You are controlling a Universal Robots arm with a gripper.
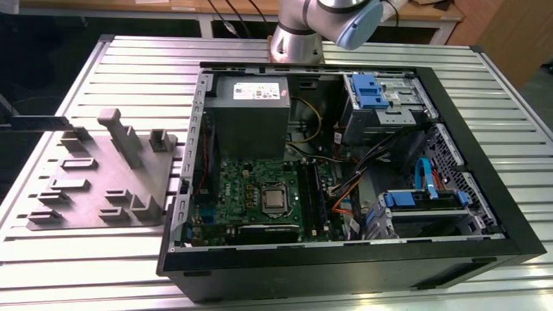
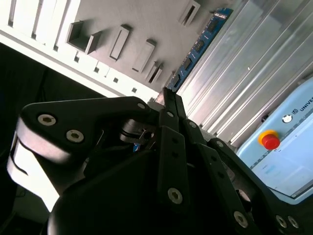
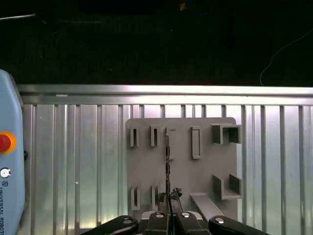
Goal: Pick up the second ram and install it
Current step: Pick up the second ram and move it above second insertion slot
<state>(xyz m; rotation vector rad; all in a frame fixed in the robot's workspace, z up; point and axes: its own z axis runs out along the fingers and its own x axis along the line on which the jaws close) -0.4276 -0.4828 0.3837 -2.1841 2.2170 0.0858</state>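
My gripper (image 3: 168, 198) is shut on the second ram (image 3: 167, 156), a thin stick seen edge-on that juts out from the fingertips. In the second wrist view the ram (image 2: 203, 41) shows as a narrow blue board with dark chips, reaching away from the gripper (image 2: 168, 95). Behind it in both wrist views lies the grey moulded fixture tray (image 3: 205, 166). In the exterior view the tray (image 1: 87, 188) sits on the table at the exterior view's left of the open computer case. The green circuit board (image 1: 250, 194) with its long black slots (image 1: 309, 194) lies inside the case.
The case also holds a grey power-supply box (image 1: 250, 107), drive cages with blue clips (image 1: 372, 94) and loose cables (image 1: 346, 194). The arm's base (image 1: 298, 39) stands behind the case. A light blue pendant with a red button (image 3: 10, 166) lies on the ribbed metal table (image 3: 73, 161).
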